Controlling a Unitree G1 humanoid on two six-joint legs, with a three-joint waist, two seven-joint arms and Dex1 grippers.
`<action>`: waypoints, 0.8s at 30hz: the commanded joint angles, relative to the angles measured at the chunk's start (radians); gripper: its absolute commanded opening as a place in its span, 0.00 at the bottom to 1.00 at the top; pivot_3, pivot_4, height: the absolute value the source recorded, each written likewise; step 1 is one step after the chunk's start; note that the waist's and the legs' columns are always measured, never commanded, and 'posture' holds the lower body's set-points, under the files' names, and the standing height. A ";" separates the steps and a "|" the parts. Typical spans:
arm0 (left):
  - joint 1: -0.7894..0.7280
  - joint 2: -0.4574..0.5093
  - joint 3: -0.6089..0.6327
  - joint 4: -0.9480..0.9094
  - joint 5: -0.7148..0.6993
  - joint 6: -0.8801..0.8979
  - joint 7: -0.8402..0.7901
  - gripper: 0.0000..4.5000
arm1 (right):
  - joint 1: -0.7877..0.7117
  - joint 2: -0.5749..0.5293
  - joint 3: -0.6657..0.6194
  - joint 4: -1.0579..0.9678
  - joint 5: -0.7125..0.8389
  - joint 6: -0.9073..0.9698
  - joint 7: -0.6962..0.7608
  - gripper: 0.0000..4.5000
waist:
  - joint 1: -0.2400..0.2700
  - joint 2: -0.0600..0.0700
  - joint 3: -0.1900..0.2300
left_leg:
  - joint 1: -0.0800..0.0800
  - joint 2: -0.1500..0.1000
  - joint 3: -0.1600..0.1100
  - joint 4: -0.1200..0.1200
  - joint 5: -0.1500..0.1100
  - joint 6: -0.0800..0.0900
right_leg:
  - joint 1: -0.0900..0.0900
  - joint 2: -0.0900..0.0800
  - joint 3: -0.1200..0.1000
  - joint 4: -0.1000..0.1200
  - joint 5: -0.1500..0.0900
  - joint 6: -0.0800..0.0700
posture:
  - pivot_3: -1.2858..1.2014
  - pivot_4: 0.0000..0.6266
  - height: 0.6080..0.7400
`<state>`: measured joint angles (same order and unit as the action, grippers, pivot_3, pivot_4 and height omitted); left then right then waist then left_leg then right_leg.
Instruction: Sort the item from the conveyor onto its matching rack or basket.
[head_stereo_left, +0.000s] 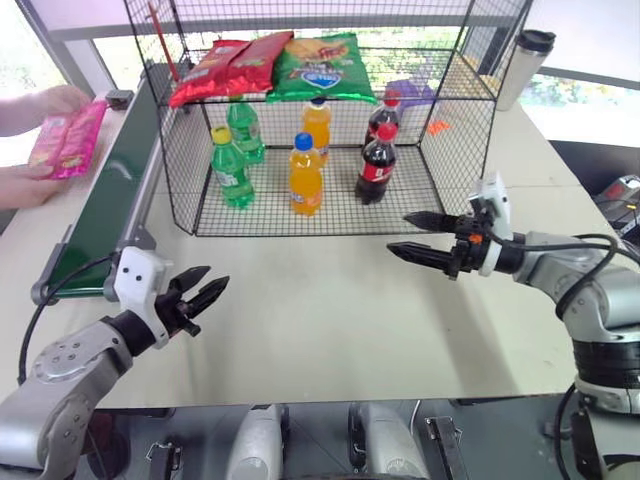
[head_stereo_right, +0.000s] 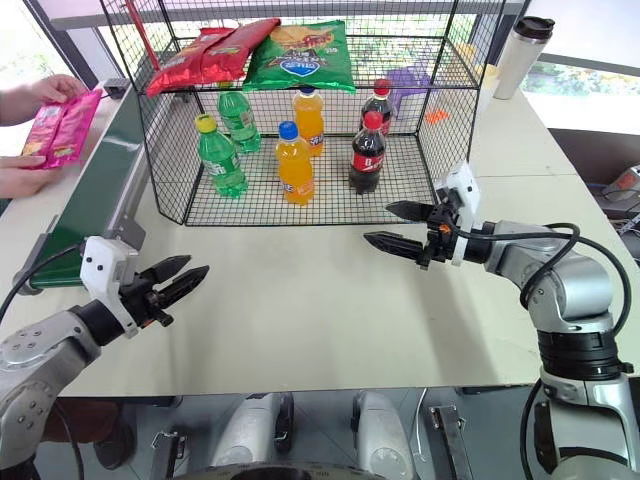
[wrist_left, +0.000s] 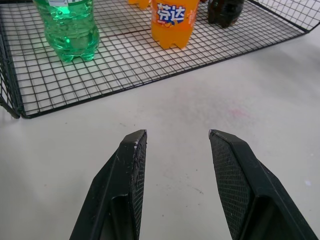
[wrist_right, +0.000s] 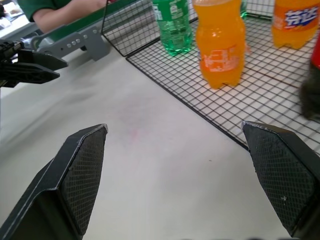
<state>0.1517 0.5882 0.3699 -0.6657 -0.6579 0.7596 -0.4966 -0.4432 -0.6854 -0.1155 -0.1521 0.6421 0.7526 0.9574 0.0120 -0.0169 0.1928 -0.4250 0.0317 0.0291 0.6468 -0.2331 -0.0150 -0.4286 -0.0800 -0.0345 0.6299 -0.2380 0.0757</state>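
With the pink snack bag (head_stereo_left: 68, 140) in a person's hands (head_stereo_left: 30, 186) above the belt (head_stereo_left: 110, 200), both robot hands, left (head_stereo_left: 203, 296) and right (head_stereo_left: 420, 237), should wait empty over the surface (head_stereo_left: 330, 320) until it lies flat on the belt

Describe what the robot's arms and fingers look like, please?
Both arms are silver-grey metal with rounded joints. Each ends in a white block at the wrist and two black, pointed fingers with a cross-hatched grip texture inside: left gripper, right gripper. Black cables loop along the right arm, and one runs beside the left arm.
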 joint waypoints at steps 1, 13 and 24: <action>0.012 0.003 0.020 -0.023 -0.017 -0.018 -0.002 0.45 | -0.003 0.008 0.000 0.001 -0.012 -0.036 -0.005 0.99 | 0.000 0.000 0.000 | 0.000 0.000 0.000 0.000 0.000 0.000 | 0.000 0.000 0.000 0.000 0.000 0.000 | 0.52 0.24 1.00; 0.007 -0.004 0.024 -0.013 -0.029 -0.041 -0.002 0.45 | -0.005 0.028 0.010 0.020 -0.040 -0.078 -0.017 0.99 | 0.000 0.000 0.000 | 0.000 0.000 0.000 0.000 0.000 0.000 | 0.000 0.000 0.000 0.000 0.000 0.000 | 0.52 0.24 1.00; -0.009 -0.003 0.017 -0.022 -0.046 -0.032 0.026 0.45 | -0.017 0.047 0.042 0.018 -0.066 -0.092 -0.029 0.99 | 0.000 0.000 0.000 | 0.000 0.000 0.000 0.001 0.000 0.000 | 0.000 0.000 0.000 0.001 0.000 0.000 | 0.52 0.24 1.00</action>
<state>0.1480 0.5846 0.3702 -0.6657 -0.6878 0.7329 -0.4774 -0.4423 -0.6457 -0.0729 -0.1217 0.5728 0.6756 0.9292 0.0117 -0.0169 0.1928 -0.4249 0.0315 0.0291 0.6475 -0.2330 -0.0149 -0.4285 -0.0797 -0.0346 0.6306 -0.2377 0.0757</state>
